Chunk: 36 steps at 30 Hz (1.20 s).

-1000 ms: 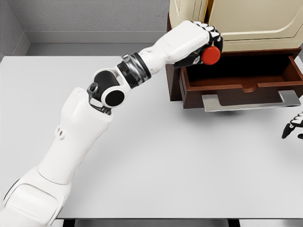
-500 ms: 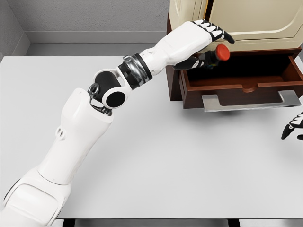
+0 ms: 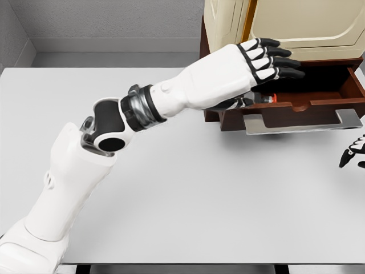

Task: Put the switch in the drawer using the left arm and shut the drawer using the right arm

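Left robot hand [image 3: 259,63] is stretched flat over the open drawer [image 3: 296,94], fingers [image 3: 279,60] extended and apart, holding nothing. The switch [image 3: 269,98] sits low inside the drawer near its left front corner, mostly hidden under the palm; only a small red cap and a bit of grey body show, so its exact pose (lying or upright) can't be told. It looks like a small rigid plastic part, light, hard-shelled, not fragile, with a smooth rounded red button that would be slippery to pinch; if it had to be picked up again, a grip around the body below the red cap would likely hold better than one on the cap itself. Drawer is dark brown wood with a flat metal handle [image 3: 302,121] along the front, pulled out from a cabinet [image 3: 296,25] with a cream top, standing on the white desk [image 3: 199,194]. Drawer looks stiff and should slide on a straight push at the front panel or handle. Right robot hand [image 3: 353,153] shows only as dark fingertips at the right edge, near the desk, apart from the handle; can't tell its finger state.
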Each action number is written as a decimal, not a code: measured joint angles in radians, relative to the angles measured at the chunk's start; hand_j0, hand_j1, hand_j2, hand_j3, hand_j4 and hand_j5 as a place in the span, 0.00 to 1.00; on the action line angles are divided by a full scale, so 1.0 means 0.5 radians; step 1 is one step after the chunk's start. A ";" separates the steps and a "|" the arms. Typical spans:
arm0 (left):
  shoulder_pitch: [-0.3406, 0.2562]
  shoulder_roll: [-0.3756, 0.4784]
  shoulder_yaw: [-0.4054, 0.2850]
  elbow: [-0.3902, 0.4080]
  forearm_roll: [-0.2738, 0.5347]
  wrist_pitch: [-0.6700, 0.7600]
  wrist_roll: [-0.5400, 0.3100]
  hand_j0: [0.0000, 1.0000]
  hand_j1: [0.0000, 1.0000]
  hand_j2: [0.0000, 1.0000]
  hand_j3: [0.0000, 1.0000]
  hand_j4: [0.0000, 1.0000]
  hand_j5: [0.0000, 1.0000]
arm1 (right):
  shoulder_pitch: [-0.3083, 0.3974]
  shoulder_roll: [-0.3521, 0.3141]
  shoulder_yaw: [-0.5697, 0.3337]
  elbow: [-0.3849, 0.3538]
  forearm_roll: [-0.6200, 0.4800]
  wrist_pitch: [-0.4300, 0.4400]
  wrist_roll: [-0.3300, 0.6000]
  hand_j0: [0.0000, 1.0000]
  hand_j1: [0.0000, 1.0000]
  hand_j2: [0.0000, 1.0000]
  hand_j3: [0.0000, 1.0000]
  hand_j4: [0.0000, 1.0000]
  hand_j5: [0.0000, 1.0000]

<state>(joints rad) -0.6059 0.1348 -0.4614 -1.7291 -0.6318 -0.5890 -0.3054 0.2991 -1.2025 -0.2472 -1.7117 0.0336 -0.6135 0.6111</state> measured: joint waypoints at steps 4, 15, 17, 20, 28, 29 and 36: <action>0.328 0.394 0.346 -0.049 0.295 -0.036 0.011 0.99 0.99 0.99 0.99 0.99 0.99 | -0.034 -0.001 0.002 0.000 -0.001 0.000 0.000 0.53 0.53 0.53 0.53 0.53 0.53; 1.022 1.173 0.909 0.256 0.595 -0.047 0.012 1.00 1.00 1.00 1.00 1.00 1.00 | -0.135 -0.014 0.016 0.000 0.000 -0.001 0.003 0.53 0.53 0.53 0.53 0.53 0.53; 1.022 1.195 0.911 0.350 0.598 -0.047 0.011 1.00 1.00 1.00 1.00 1.00 1.00 | -0.172 -0.016 0.037 0.000 0.002 -0.001 0.003 0.53 0.53 0.53 0.53 0.53 0.53; 1.022 1.208 0.913 0.418 0.601 -0.047 0.010 1.00 1.00 1.00 1.00 1.00 1.00 | -0.184 -0.018 0.053 0.000 -0.003 0.004 0.004 0.53 0.53 0.53 0.53 0.53 0.53; 1.022 1.202 0.918 0.458 0.601 -0.047 0.009 1.00 1.00 1.00 1.00 1.00 1.00 | -0.288 -0.017 0.198 0.004 -0.016 0.007 0.008 0.53 0.53 0.53 0.53 0.53 0.53; 1.022 1.201 0.918 0.459 0.601 -0.047 0.008 1.00 1.00 1.00 1.00 1.00 1.00 | -0.288 -0.017 0.206 0.004 -0.013 0.005 0.006 0.53 0.53 0.53 0.53 0.53 0.53; 1.031 1.198 0.919 0.463 0.599 -0.047 0.006 1.00 1.00 1.00 1.00 1.00 1.00 | -0.356 -0.016 0.227 0.012 -0.007 0.000 0.001 0.54 0.54 0.54 0.54 0.54 0.54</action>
<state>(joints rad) -0.0905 0.7339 -0.0018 -1.4975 -0.3325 -0.6125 -0.3026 0.1212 -1.2106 -0.1339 -1.7056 0.0301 -0.6133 0.6114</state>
